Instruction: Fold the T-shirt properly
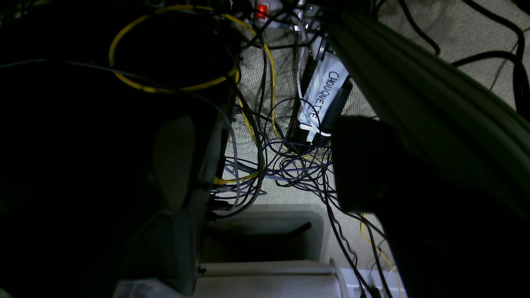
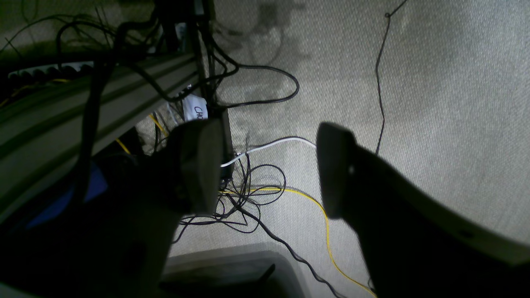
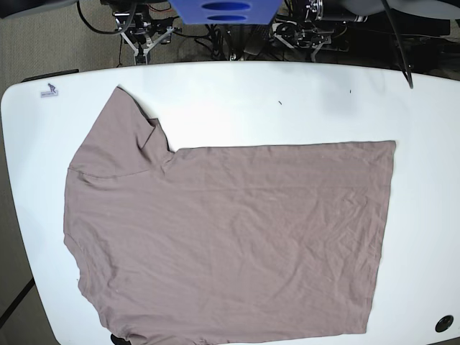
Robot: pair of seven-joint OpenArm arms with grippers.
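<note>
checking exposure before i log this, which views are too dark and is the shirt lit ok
Base view: evenly lit, T-shirt and table clear, no glare. Left wrist view: badly underexposed, left gripper nearly black against the floor cables. Right wrist view: dim, right gripper silhouetted on brighter carpet.

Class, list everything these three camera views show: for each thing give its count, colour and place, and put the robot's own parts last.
T-shirt: one, taupe-brown, spread flat across most of the table, sleeve toward the upper left in the base view.
Table: one, white, under the shirt.
Sticker: one, small, on the table's upper-left corner.
Cables: many, black, yellow, purple and white, tangled on the floor.
Label: one, white with handwritten letters, among the cables.
Carpet: grey-beige, below both wrist cameras.
Left pincer: one, dark, open, over the floor cables.
Right pincer: one, dark, open, over the carpet.
</note>
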